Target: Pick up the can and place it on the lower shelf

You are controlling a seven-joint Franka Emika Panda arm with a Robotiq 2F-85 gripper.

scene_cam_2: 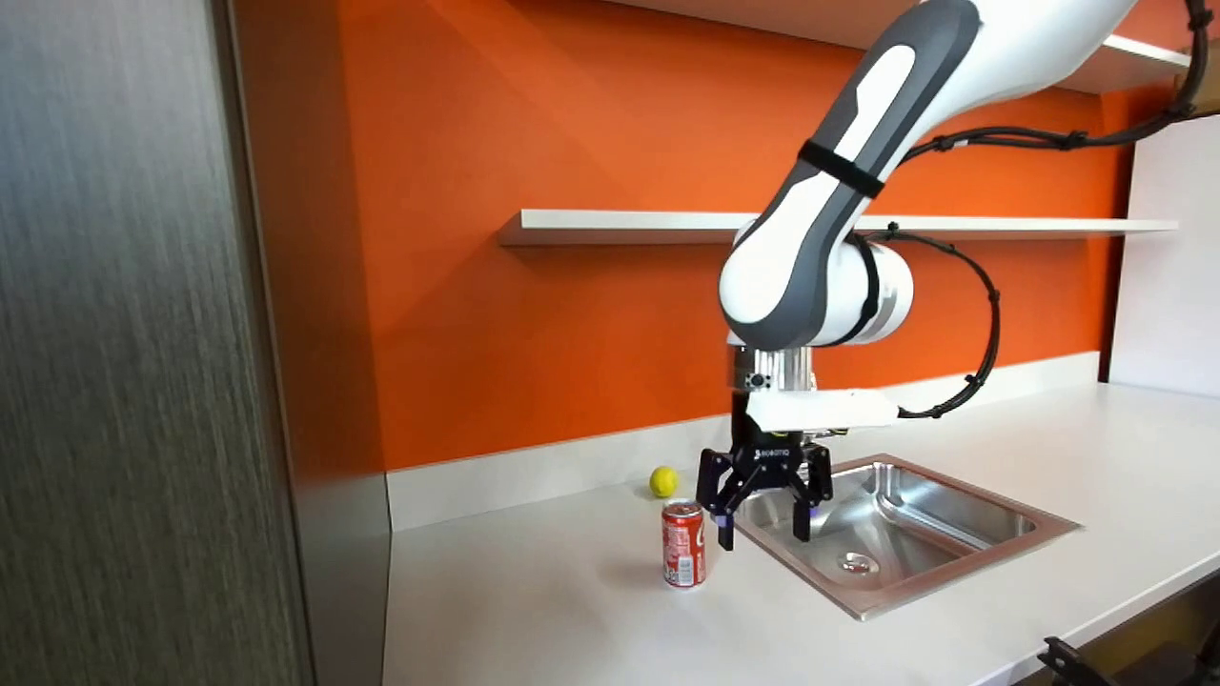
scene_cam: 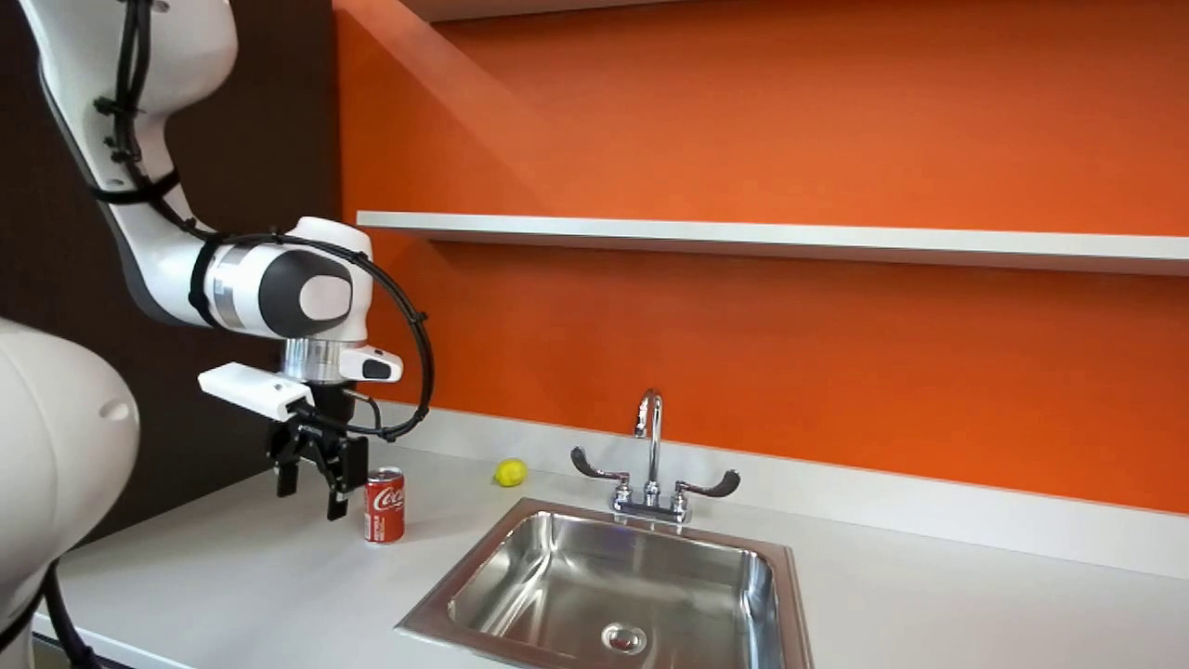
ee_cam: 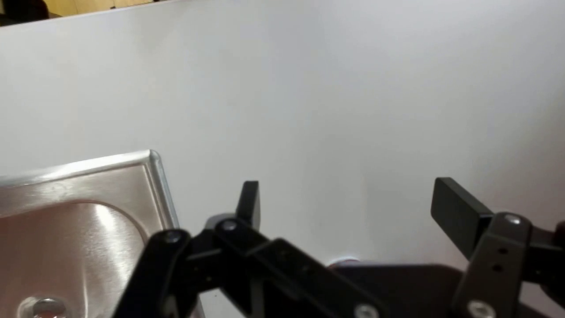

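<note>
The red soda can (scene_cam: 385, 509) with a silvery top stands upright on the white counter. It also shows in an exterior view (scene_cam_2: 683, 548), and a sliver of its rim shows in the wrist view (ee_cam: 345, 261), the rest hidden behind the gripper. My gripper (scene_cam: 311, 502) is open and empty, beside the can, with its fingertips above the counter at about the can's height in the picture. It also shows open in an exterior view (scene_cam_2: 764, 535), to the right of the can there, and in the wrist view (ee_cam: 346, 198). The lower shelf (scene_cam: 771, 235) is long, white and high on the orange wall (scene_cam_2: 620, 220).
A steel sink (scene_cam: 469, 567) is set into the counter, and its corner shows in the wrist view (ee_cam: 152, 176). A faucet (scene_cam: 653, 455) with two handles stands behind it. A yellow ball (scene_cam: 510, 472) lies near the backsplash. A dark panel (scene_cam_2: 315, 381) borders the counter.
</note>
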